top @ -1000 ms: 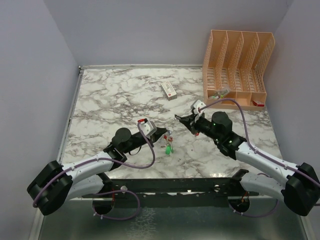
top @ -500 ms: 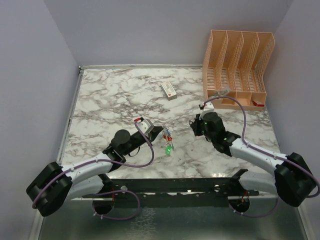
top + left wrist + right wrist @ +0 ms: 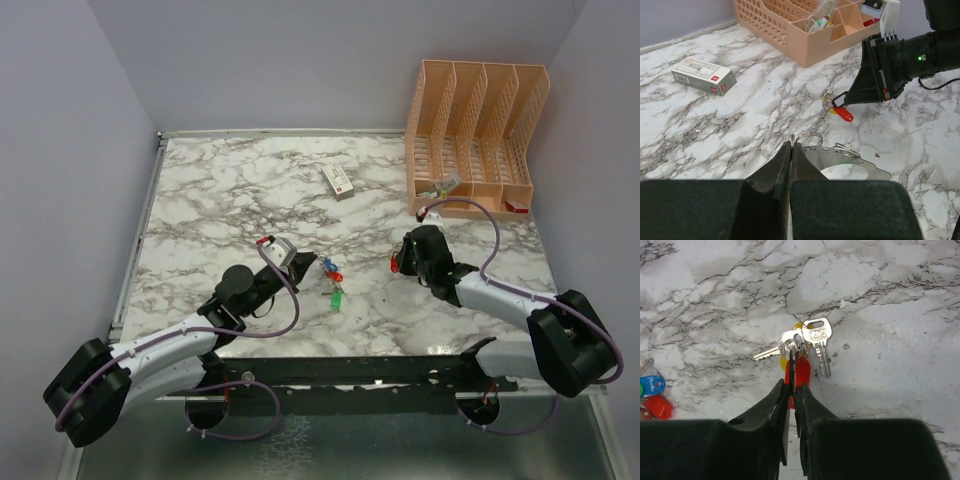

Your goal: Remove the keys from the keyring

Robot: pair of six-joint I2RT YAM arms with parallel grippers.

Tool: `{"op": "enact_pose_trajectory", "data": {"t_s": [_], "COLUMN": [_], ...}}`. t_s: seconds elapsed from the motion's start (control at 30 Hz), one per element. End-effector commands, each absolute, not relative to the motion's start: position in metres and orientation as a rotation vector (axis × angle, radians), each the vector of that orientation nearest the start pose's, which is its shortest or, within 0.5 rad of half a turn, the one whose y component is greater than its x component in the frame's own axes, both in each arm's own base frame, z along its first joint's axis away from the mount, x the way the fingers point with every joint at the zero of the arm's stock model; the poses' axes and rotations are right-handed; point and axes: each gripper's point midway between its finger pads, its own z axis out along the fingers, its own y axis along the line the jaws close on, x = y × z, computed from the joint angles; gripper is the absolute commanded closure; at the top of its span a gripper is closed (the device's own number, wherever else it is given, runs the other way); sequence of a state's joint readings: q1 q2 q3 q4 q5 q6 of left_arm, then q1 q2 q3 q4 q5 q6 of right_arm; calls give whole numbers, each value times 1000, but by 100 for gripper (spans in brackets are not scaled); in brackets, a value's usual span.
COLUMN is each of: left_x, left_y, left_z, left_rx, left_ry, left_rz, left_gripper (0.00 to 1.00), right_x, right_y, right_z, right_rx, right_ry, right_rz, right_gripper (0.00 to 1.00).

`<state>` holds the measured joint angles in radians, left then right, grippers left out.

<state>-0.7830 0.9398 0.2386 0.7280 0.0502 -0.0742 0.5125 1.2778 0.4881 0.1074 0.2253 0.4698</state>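
The marble table [image 3: 200, 200] has plenty of bare surface. The only large thing is the organizer [image 3: 475, 130] at the far right corner, and the box [image 3: 338, 180] lies well apart at the far middle. Both grippers work near the middle of the table, well back from the near edge, and any pull is best directed sideways or away from it. The left gripper [image 3: 791, 146] has its fingers pressed together on the end of the keyring [image 3: 855, 165], holding the grey band well above the marble. The right gripper [image 3: 793, 386] is pinched on the small ring of a bunch [image 3: 817, 334] of 2 silver keys with a red tag. The bunch rests on the table, apart from the keyring, so it looks already freed. The other keys [image 3: 336, 274], with blue, red and green heads, sit beside the left fingertips; whether they hang on the band I cannot tell. The next move is probably to let the bunch go on the bare marble, then reach across the gap for another head while the left gripper steadies the band.
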Motion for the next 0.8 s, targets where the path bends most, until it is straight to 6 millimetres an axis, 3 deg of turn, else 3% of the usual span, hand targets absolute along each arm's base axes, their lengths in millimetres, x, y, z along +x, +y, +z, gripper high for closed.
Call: {"op": "enact_pose_trajectory", "data": {"t_s": [0.0, 0.13, 0.27, 0.37, 0.57, 0.77], "left_x": [232, 229, 228, 227, 227, 229], "left_y": [-243, -242, -243, -246, -245, -246], "left_z": [180, 184, 185, 185, 187, 185], "left_rx": [547, 546, 552, 564, 559, 566], "left_ry": [1489, 1476, 1474, 1472, 1472, 1481], "left_rz": [-715, -724, -729, -744, -742, -735], "left_gripper": [100, 100, 100, 100, 100, 100], "right_x": [295, 294, 291, 286, 265, 241], "right_y": [131, 128, 131, 144, 191, 222], "right_z": [44, 58, 79, 96, 130, 160], "right_rx": [142, 129, 73, -25, -270, -390], "right_ry": [2264, 2233, 2190, 2133, 1998, 1905], "right_rz": [225, 227, 264, 362, 685, 883], "right_gripper": [75, 55, 44, 40, 39, 39]}}
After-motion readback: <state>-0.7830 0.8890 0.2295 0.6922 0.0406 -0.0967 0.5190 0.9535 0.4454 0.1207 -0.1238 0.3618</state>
